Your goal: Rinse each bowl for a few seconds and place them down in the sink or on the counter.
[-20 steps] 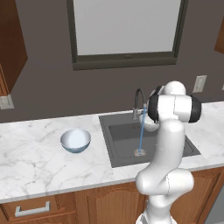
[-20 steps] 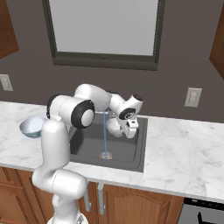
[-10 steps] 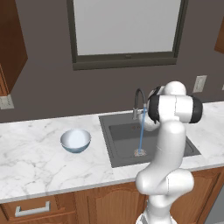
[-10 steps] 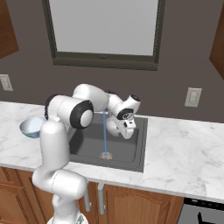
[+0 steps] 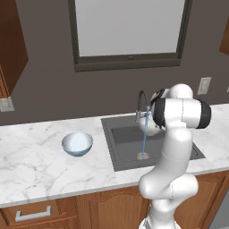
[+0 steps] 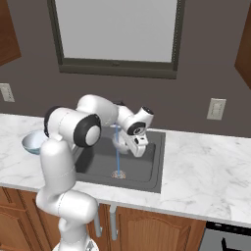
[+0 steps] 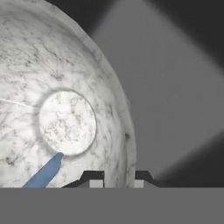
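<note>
1. On the left base view, the light blue bowl [image 5: 77, 143] sits upright on the marble counter [image 5: 31, 156], left of the sink [image 5: 123, 147] and well apart from it. Gooseneck faucet [image 5: 142, 103] stands at the back rim of the basin; a blue water stream [image 5: 144, 136] falls straight down to the drain [image 5: 142, 156]. A pale rounded shape just right of the stream, partly behind the arm, is probably the speckled bowl [image 5: 150, 129]; the view is poor there.

2. Over on the right base view, the arm reaches across the basin, and the gripper [image 6: 126, 145] hangs above the sink beside the stream [image 6: 117, 152]. The speckled bowl [image 6: 121, 143] shows as a grey-white curve at the hand, touching the water line. The blue bowl [image 6: 33, 141] peeks out on the counter [image 6: 206, 166] behind the arm's shoulder.

3. At the hand view, the speckled bowl [image 7: 61, 109] sits close up, its inside facing the camera, with dark sink wall [image 7: 175, 96] behind. The stream [image 7: 46, 171] meets the bowl at the lower edge of the round flat bottom. Both fingertips [image 7: 93, 178] sit close together, clamped on the bowl's rim, one on each side of it.
</note>
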